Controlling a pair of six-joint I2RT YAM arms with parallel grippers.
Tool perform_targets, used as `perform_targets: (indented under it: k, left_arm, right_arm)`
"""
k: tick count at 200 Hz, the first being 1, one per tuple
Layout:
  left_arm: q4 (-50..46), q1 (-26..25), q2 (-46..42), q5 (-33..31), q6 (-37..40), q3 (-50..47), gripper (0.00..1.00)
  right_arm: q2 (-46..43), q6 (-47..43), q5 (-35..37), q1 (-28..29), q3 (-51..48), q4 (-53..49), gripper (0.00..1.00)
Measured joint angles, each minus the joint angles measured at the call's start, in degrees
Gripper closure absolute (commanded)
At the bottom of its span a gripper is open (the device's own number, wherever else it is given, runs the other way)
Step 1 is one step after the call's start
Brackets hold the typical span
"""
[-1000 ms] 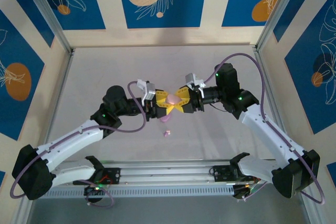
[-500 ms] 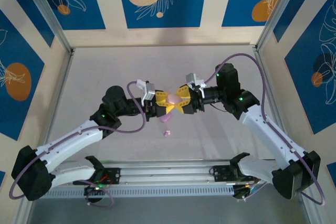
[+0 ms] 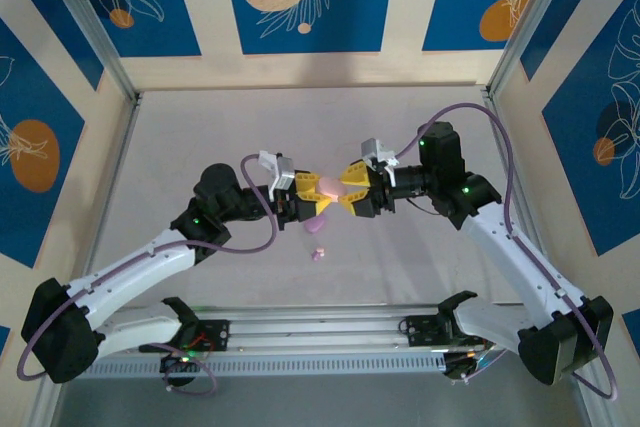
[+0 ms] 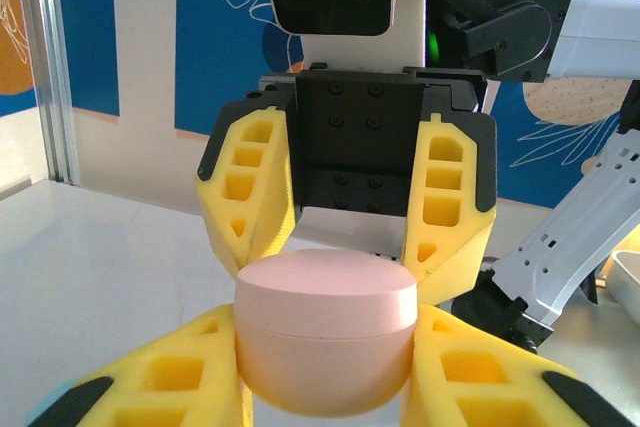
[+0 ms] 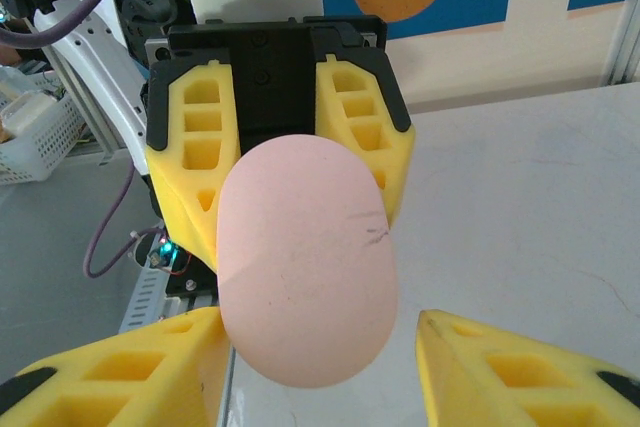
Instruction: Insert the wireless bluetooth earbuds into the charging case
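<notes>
On my overhead feed, the left gripper (image 3: 312, 197) extended from the left and hung above the table (image 3: 200, 137), roughly halfway across. The left wrist camera showed its yellow fingers (image 4: 205, 367) clamped on the pink charging case (image 4: 325, 332), one pressed against each side of the lower half. The case was closed, with a seam running around it under the lid, and it was held clear of the table surface. Below it, a little nearer the arm bases, one small pinkish earbud (image 3: 319, 254) lay on the table, apart from both grippers. The right gripper (image 3: 343, 193) pointed in from the right, nose to nose with the left one. Its jaws stood wide apart and straddled the far end of the case. On the right wrist camera I saw one finger at the case's edge and a clear gap beside the other. I could not tell whether either finger actually touched the case.
</notes>
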Motion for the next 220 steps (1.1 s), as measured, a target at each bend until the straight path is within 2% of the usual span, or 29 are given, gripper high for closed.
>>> perform_targets:
  k: [49, 85, 107, 156, 220]
  left_arm:
    - [0.22, 0.00, 0.00, 0.02, -0.04, 0.00, 0.80]
    - [0.20, 0.17, 0.15, -0.15, -0.22, 0.00, 0.78]
    - [0.26, 0.26, 0.15, -0.20, -0.28, 0.00, 0.72]
    - [0.20, 0.24, 0.35, 0.07, -0.48, 0.13, 0.51]
    - [0.02, -0.02, 2.08, 1.97, -0.46, 1.29, 0.48]
  right_arm:
    - [0.74, 1.18, -1.36, 0.00, -0.04, 0.57, 0.49]
    - [2.14, 2.03, -3.37, 0.00, 0.02, 0.94, 0.62]
    - [2.23, 2.69, -3.93, -0.13, 0.15, 0.92, 0.69]
    - [2.25, 2.62, -4.33, -0.28, 0.15, 0.87, 0.72]
    - [2.25, 2.60, -4.33, -0.28, 0.15, 0.92, 0.72]
